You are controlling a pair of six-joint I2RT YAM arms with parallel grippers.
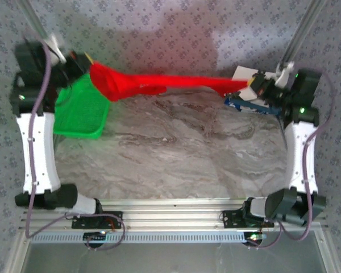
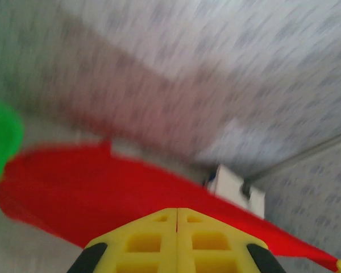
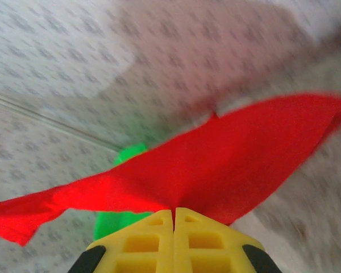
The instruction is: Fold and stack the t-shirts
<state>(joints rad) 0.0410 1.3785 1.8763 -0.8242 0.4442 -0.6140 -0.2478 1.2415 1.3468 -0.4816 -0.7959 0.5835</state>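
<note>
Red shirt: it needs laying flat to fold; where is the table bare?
The table is bare across its middle and near part, right of the green basket and nearer than the red shirt, which is stretched between the left gripper and right gripper. Crowded: the far left at the basket, the far right at the white shirt and navy shirt.

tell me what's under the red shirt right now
The red t-shirt, stretched between the left fingers and right fingers, hangs over the far edge of the marble table and a corner of the green basket. Whatever lies beneath the cloth is covered.
</note>
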